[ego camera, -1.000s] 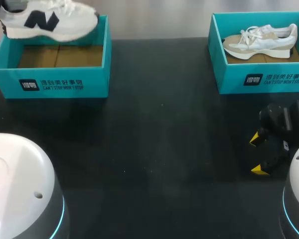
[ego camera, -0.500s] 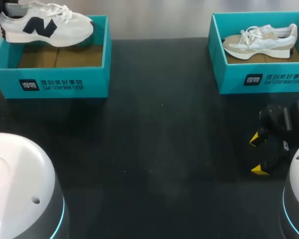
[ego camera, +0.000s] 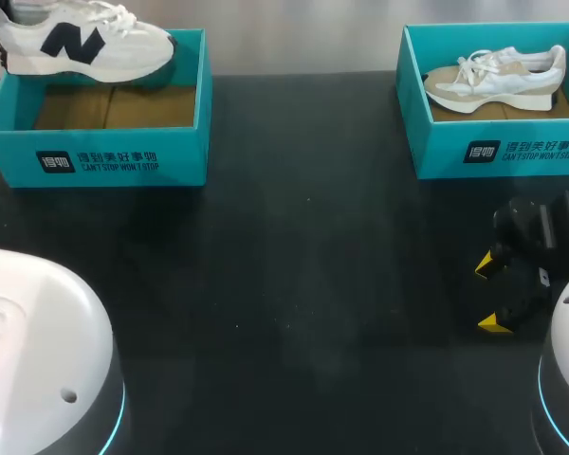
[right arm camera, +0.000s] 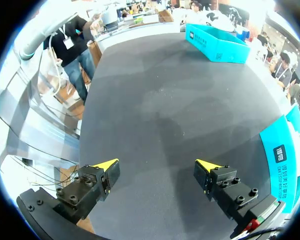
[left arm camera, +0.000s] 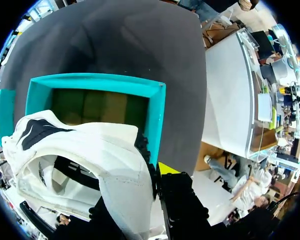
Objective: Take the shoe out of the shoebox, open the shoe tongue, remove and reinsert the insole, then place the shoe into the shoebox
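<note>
The left end effector (left arm camera: 140,200) is clenched on the heel end of the shoe (ego camera: 85,47) and carries it in the air. The surface (ego camera: 294,284) shows no change over the last second. The shoebox (ego camera: 95,161) at the far left corner has not moved, and its cardboard floor is exposed. The second shoebox (ego camera: 493,152) at the far right corner is likewise unchanged, with the second shoe (ego camera: 498,78) lying inside it. The shoe itself has changed position. One second ago its toe was just inside the line of the right wall of the shoebox. It has since shifted toward the left edge of the surface and now hangs level above the rear wall, with the toe further inside the line of the right wall. This indicates that the shoe is clear of the shoebox but not yet set down, so only the final placement into the shoebox remains outstanding. The right end effector (ego camera: 489,294) is released, holds nothing, and has stayed near the right edge.
</note>
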`<state>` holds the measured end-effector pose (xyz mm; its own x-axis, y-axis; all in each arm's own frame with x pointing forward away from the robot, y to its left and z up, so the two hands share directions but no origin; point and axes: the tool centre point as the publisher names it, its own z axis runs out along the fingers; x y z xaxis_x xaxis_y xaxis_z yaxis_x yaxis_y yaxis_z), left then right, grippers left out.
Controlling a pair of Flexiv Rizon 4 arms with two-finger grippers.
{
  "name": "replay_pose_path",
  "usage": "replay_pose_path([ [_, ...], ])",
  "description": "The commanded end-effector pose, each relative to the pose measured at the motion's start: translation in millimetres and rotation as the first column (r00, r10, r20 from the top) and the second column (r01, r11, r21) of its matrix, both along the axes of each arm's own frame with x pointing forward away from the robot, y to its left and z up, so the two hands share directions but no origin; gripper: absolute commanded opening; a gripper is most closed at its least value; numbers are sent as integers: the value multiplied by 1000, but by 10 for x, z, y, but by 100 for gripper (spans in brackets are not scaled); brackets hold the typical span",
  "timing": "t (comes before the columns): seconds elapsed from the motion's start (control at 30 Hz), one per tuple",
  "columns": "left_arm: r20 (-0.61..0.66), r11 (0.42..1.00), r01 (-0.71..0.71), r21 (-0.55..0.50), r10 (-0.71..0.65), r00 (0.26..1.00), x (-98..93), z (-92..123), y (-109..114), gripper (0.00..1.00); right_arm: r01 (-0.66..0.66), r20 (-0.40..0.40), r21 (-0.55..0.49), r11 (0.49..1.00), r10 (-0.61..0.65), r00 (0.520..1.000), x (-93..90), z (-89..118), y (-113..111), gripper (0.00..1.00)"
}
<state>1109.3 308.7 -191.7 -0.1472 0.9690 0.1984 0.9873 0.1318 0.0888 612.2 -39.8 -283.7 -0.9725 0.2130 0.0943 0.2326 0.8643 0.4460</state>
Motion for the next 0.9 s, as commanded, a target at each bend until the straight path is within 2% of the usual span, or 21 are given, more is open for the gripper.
replay_pose_path([
  [0.03, -13, 1000, -2, -3, 2, 1000, 21, 32, 4, 0, 1, 0, -3, 1000, -1, 1000, -5, -5, 8, 100],
  [0.13, -13, 1000, -2, -3, 2, 1000, 21, 32, 4, 0, 1, 0, -3, 1000, -1, 1000, -5, -5, 8, 100],
  [0.33, -30, 1000, 7, -26, -8, 1000, 55, -122, 31, 0, 1, 0, -3, 1000, -1, 1000, -5, -5, 8, 100],
  [0.6, -41, 1000, 21, -21, -22, 999, 89, -424, -1, 0, 1, 0, -3, 1000, -1, 1000, -5, -5, 8, 100],
  [0.9, -56, 999, 38, -30, -40, 998, -20, -725, -48, 0, 1, 0, -3, 1000, -1, 1000, -5, -5, 8, 100],
])
